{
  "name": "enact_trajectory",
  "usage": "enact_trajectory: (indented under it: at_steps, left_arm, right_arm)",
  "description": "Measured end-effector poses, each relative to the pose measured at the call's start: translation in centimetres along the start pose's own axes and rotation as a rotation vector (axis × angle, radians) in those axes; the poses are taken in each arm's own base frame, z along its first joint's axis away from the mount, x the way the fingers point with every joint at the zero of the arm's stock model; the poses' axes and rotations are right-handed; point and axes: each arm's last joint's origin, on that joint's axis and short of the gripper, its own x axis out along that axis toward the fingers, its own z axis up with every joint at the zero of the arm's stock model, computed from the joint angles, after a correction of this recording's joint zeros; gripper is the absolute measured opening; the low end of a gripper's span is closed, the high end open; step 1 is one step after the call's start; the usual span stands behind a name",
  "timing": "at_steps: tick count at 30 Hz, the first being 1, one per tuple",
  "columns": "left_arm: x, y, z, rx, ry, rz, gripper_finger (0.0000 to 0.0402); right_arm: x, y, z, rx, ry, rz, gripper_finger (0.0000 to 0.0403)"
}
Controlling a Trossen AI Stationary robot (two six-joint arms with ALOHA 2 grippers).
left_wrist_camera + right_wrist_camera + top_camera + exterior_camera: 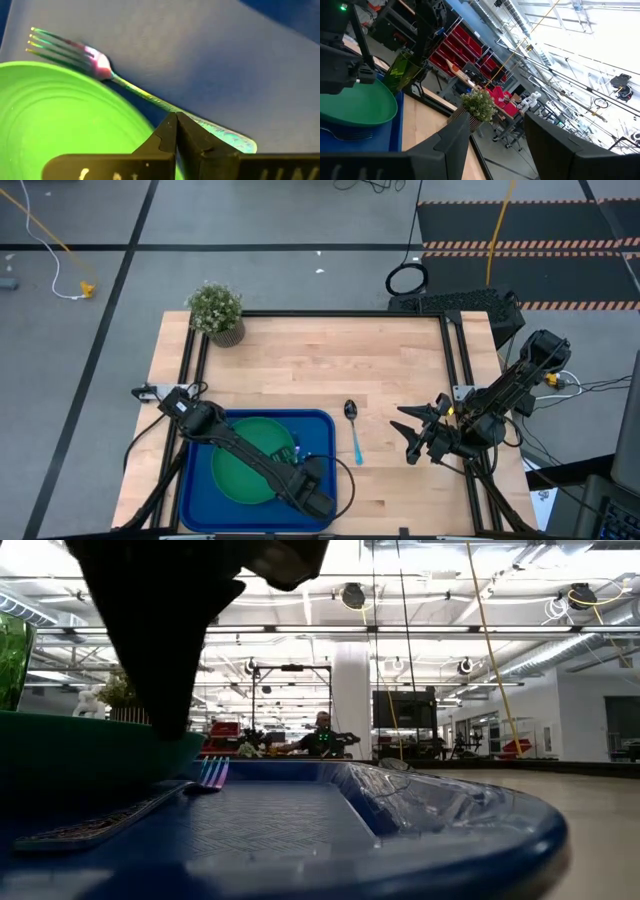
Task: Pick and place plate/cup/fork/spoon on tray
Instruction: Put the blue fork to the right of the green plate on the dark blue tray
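The dark-blue tray [200,480] lies at the table's near left. The green plate [235,470] lies in it. The olive cup [402,72] stands upright by the plate's far left rim. The light-blue fork [125,85] lies in the tray beside the plate, tines against the plate's rim. My left gripper [176,120] is shut, pointing down, its tips over the middle of the fork's handle. The spoon [353,430] lies on the bare table right of the tray. My right gripper [412,436] is open and empty, right of the spoon. My left gripper's shut fingertips [170,125] stand over the middle of the fork's handle [155,100], coming from above, with the handle running across both fingers. I cannot tell whether the tips touch it. The fork lies flat in the tray.
A small potted plant [216,310] stands at the table's far left corner. Bare wood lies between the tray and the far edge and around the spoon. The black frame rails [455,360] run along the table's sides.
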Motion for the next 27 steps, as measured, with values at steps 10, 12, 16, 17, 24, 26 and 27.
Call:
enact_trajectory:
  at_steps: [10,12,16,17,24,26,27]
  left_arm:
    - [0.3,0.3,-0.6,-0.049,0.127,0.005,0.0007]
    - [0.3,0.3,-0.7,-0.056,0.157,-0.008,0.0003]
    - [0.3,-0.4,-0.4,-0.05,0.127,-0.078,0.0009]
    - [0.3,-0.6,-0.2,-0.047,0.113,-0.101,0.001]
    - [0.2,-1.3,-0.1,-0.042,0.06,-0.16,0.0006]
    - [0.2,-1.5,-0.4,-0.034,0.06,-0.161,0.0005]
    - [0.1,-1.6,-0.6,-0.033,0.059,-0.162,0.0004]
  right_arm:
    - [0.0,0.0,0.0,-0.001,0.001,0.0,0.0183]
    - [0.0,0.0,0.0,-0.001,0.001,0.0,0.0183]
    - [0.0,0.0,0.0,-0.001,0.001,0.0,0.0183]
    - [0.0,0.0,0.0,-0.001,0.001,0.0,0.0183]
    - [0.0,0.0,0.0,-0.003,0.001,0.0,0.0183]
    - [0.0,0.1,0.0,-0.008,0.002,0.002,0.0183]
    - [0.0,0.1,0.0,-0.012,0.002,0.003,0.0183]
